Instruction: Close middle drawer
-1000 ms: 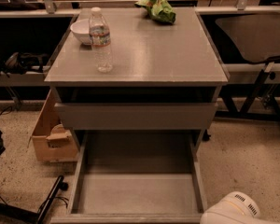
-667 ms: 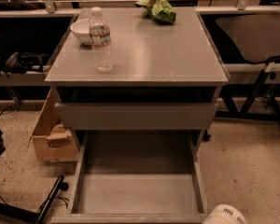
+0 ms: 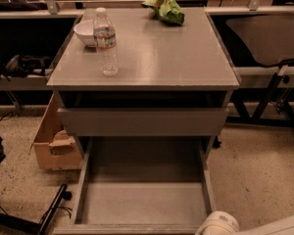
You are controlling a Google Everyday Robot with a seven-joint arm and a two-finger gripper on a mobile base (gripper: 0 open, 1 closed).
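Desk (image 3: 176, 58): one, grey, its front edge free.
Middle drawer (image 3: 142, 204): one, pulled far out toward me; open floor on its right.
Upper drawer (image 3: 142, 121): one, slightly out.
Cardboard box (image 3: 51, 146): one, near the left side.
My hand (image 3: 218, 224): just beside the middle drawer's front right corner; grip I cannot tell.
Bottle (image 3: 108, 43), bowl (image 3: 86, 32), green bag (image 3: 167, 9): one each, on the desk.

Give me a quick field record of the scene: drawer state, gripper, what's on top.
middle drawer: pulled far out, nothing visible inside
drawer above: front panel slightly out
gripper: not in view; only a white rounded robot part at the bottom edge, by the open drawer's front right corner
cabinet top: water bottle upright, white bowl just behind it, green bag near the back edge
floor, left: cardboard box
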